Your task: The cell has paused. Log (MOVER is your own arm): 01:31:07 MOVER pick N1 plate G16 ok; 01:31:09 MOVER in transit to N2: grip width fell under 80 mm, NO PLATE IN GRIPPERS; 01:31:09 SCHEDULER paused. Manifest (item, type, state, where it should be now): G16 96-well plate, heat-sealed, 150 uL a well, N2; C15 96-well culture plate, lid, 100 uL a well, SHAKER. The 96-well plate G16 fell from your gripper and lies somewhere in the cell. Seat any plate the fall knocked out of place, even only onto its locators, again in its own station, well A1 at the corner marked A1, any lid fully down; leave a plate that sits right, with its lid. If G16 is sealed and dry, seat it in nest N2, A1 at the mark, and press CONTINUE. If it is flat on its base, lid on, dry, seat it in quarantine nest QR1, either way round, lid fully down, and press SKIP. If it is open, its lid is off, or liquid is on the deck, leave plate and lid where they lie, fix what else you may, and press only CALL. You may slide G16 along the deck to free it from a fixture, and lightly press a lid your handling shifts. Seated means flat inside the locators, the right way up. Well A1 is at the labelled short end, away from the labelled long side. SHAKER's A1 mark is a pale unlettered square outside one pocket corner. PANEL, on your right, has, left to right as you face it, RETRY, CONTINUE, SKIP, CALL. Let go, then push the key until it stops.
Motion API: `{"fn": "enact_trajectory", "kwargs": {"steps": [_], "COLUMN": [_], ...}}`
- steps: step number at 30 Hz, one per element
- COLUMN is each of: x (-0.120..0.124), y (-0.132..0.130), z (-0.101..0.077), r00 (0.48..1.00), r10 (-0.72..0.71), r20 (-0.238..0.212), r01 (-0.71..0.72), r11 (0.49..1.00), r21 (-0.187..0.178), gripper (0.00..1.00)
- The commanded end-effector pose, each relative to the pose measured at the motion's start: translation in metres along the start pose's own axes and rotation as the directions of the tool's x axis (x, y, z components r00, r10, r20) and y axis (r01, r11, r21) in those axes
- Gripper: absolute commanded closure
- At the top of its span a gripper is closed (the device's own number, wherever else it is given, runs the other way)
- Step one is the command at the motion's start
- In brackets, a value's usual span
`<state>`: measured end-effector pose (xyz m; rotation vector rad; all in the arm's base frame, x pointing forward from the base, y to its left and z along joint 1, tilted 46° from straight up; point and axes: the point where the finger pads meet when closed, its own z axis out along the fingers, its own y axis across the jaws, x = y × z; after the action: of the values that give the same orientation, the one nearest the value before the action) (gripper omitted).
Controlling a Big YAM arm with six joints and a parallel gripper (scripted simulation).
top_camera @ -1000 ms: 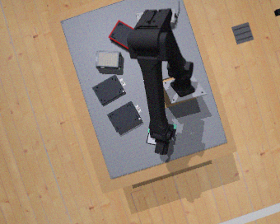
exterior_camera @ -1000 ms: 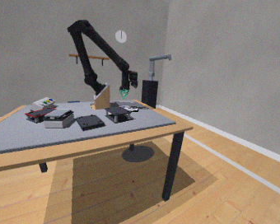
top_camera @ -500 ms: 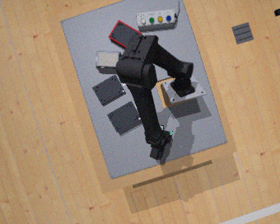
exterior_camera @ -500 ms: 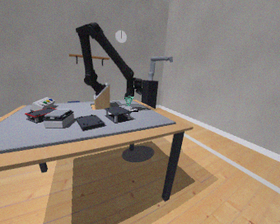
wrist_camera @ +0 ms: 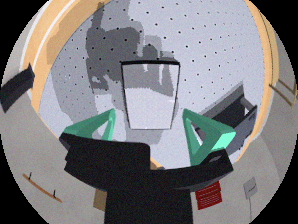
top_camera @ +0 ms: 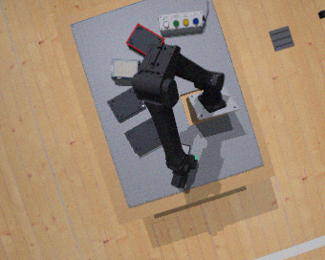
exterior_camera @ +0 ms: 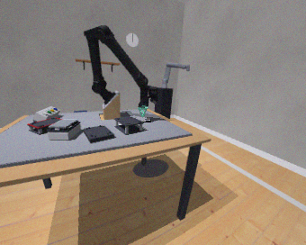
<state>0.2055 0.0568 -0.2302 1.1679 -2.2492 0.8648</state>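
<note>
Gripper (wrist_camera: 152, 135) hung wide open, nothing between the green fingers. It pointed down at the grey mat (top_camera: 99, 53), low over the end of the mat farthest from the button panel (top_camera: 181, 22). In the wrist view a pale rectangular plate (wrist_camera: 152, 99) lay flat on the mat right below, framed between the two fingers but apart from them. That looked like G16, lying on the deck outside any nest. Its top read as one smooth pale sheet with a dark rim on the far edge. Wells, label end and A1 corner were too blurred to tell. From the top view the plate was mostly hidden under the forearm and wrist.

A dark raised nest (exterior_camera: 129, 122) stood just beside the gripper, and the wrist view caught its corner at the right. A second flat dark nest (top_camera: 126, 104) sat next to it. Beyond that was the light-bodied shaker (exterior_camera: 63, 131), carrying a pale plate with wells (top_camera: 123, 68) that looked square in its pocket. The red-framed nest (top_camera: 144, 38) sat between the shaker and the panel, partly under the elbow, with nothing pale in it. The panel showed white, green, yellow and blue keys. The arm base (top_camera: 229, 106) was on the mat's far side, with a wooden block (exterior_camera: 112, 109) beside it.
</note>
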Motion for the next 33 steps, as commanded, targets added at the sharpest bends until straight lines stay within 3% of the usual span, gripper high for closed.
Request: {"fn": "enact_trajectory", "kwargs": {"steps": [1,33], "x": [-0.014,-0.024], "y": [-0.004,-0.009], "z": [-0.012,-0.024], "r00": [1.000,0.999], "r10": [0.000,0.015], "r20": [0.028,0.044], "r01": [0.000,-0.015], "r11": [1.000,1.000], "r21": [0.014,0.012], "gripper": [0.00,0.00]}}
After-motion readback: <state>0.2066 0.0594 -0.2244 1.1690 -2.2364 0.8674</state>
